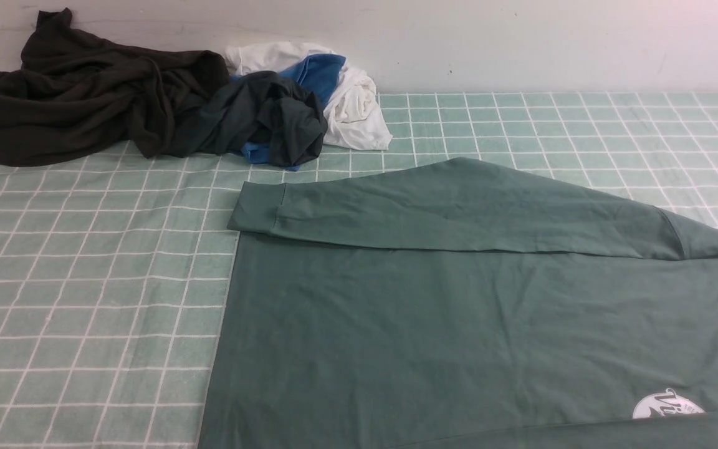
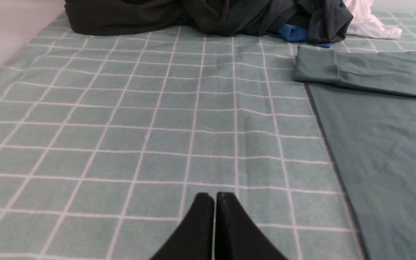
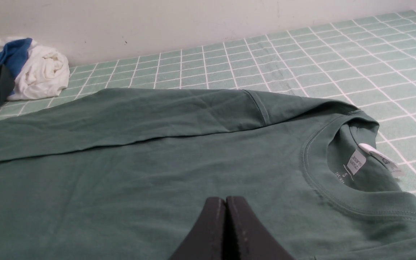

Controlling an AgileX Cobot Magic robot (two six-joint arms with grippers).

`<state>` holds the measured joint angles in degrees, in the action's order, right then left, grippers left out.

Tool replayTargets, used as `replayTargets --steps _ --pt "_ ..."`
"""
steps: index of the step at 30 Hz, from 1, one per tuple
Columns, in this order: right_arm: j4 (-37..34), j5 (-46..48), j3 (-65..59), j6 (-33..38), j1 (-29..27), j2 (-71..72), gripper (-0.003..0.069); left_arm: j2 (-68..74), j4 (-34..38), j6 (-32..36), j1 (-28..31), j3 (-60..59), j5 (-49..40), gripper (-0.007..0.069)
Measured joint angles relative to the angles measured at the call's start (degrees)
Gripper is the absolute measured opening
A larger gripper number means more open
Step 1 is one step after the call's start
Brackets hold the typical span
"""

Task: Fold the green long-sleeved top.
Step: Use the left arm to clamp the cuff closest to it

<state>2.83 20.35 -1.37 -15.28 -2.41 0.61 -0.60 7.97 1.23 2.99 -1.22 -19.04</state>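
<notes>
Pale green checked cloth covers the worktop [image 1: 85, 280], with a white wall behind. The green long-sleeved top [image 1: 459, 324] lies flat on the near right part, its far sleeve [image 1: 459, 206] folded across the body and its cuff [image 1: 259, 209] pointing left. A heap of dark, blue and white clothes [image 1: 147, 106] sits at the far left. The left claw [image 2: 213, 196] is closed over bare cloth beside the top's hem. The right claw [image 3: 225, 200], fingertips pressed together, is over the chest near the collar [image 3: 338, 202].
</notes>
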Motion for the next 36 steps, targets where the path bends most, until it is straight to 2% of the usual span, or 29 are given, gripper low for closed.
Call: replayTargets --steps 3,6,8,10,14,17,20,22,24,25,26,28,29,30,32,33,35,36 --pt "-1.69 0.06 0.00 0.00 0.00 0.00 -0.0014 0.00 7.15 -2.76 0.00 -0.26 0.27 -0.0003" --pt "-8.03 0.01 0.00 -0.39 0.00 0.00 -0.0014 0.00 19.39 -7.98 0.00 -0.45 0.48 -0.0003" --pt "-16.88 0.01 0.00 -1.80 0.00 0.00 -0.0014 0.00 30.70 -11.93 0.00 -0.50 0.64 -0.0003" --pt "-25.70 0.21 -0.05 -3.40 0.00 0.00 -0.0014 0.00 37.05 -13.10 0.00 -0.50 0.92 -0.0003" --pt "-40.86 1.08 0.01 -5.11 0.00 0.00 -0.0014 0.00 40.87 -12.76 0.00 -0.50 1.29 -0.0003" --pt "-48.15 0.85 0.08 -5.17 0.00 0.00 -0.0014 0.00 41.55 -12.32 0.00 -0.50 1.70 -0.0003" --pt "-49.43 0.42 0.08 -5.17 0.00 0.00 -0.0014 0.00 42.14 -11.67 0.00 -0.50 2.24 -0.0003" --pt "-49.08 0.13 0.08 -5.12 0.00 0.00 -0.0014 0.00 42.19 -8.20 0.00 0.18 0.98 -0.0003" --pt "-48.74 0.09 0.08 -4.73 0.00 0.00 -0.0014 0.00 42.19 -4.33 0.00 1.70 -0.61 -0.0003" --pt "-48.56 0.09 0.08 -3.37 0.00 0.00 -0.0014 0.00 42.06 3.35 0.00 5.42 -2.67 -0.0003" --pt "-48.35 0.09 0.08 -1.29 0.00 0.00 -0.0014 0.00 41.70 7.99 0.00 7.95 -3.74 -0.0003" --pt "-47.91 0.32 0.13 1.26 0.00 0.00 -0.0014 0.23 40.49 12.78 0.00 11.27 -5.51 -0.0003" --pt "-47.43 0.73 0.49 3.67 0.00 0.00 -0.0014 1.03 39.12 14.96 0.00 13.62 -7.20 -0.0003" --pt "-45.69 1.63 1.92 8.97 -0.04 0.00 -0.0014 4.84 35.17 16.74 0.00 18.66 -12.05 -0.0003" --pt "-42.35 1.74 6.26 15.28 -0.04 -1.13 -0.0014 11.58 29.17 16.75 0.00 24.56 -19.13 -0.0003" --pt "-41.44 1.68 7.33 17.12 -0.04 -2.13 -0.0014 13.22 27.67 16.75 0.00 25.24 -19.99 -0.0003" --pt "-35.04 2.58 15.16 23.84 -0.04 -8.62 -0.0014 24.85 17.20 16.75 -0.29 35.53 -30.81 -0.0003" --pt "-33.02 3.64 17.79 26.14 -0.04 -12.07 -0.0014 27.89 14.42 16.75 -0.67 37.51 -32.51 -0.0003"
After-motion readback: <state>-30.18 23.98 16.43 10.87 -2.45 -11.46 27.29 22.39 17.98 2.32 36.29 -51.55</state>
